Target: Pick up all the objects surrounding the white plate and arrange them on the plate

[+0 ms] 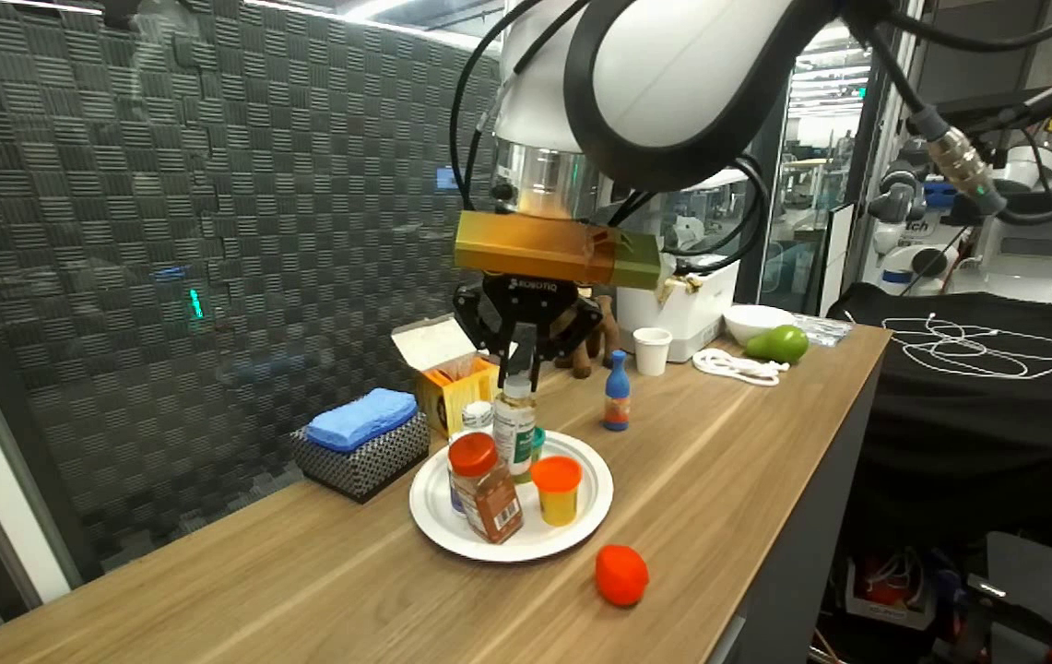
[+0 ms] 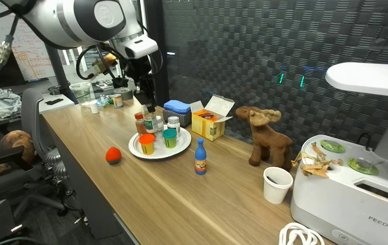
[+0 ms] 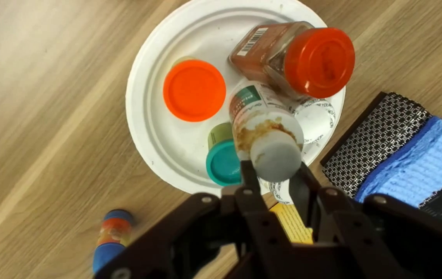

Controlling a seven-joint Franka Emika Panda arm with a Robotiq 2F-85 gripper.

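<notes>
Dark textured wall (image 1: pixel 212 231) backs a crowded wooden counter (image 1: pixel 304 581)

A black gripper (image 1: pixel 520 374), its jaws close together, holds a green-labeled bottle (image 1: pixel 514 432) by the top over a white plate (image 1: pixel 596 489); whether the base touches is unclear. A red-capped spice jar (image 1: pixel 490 493), an orange-lidded cup (image 2: pixel 147 145), a teal-lidded cup (image 2: pixel 170 139) and two white pill bottles (image 2: pixel 173 128) stand on the plate. An orange-red ball (image 1: pixel 621 575) sits on the counter, near the plate but off it.

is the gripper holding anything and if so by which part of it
Yes: the gripper is closed on the bottle with green on its label, holding it at the top, by the white cap.
</notes>
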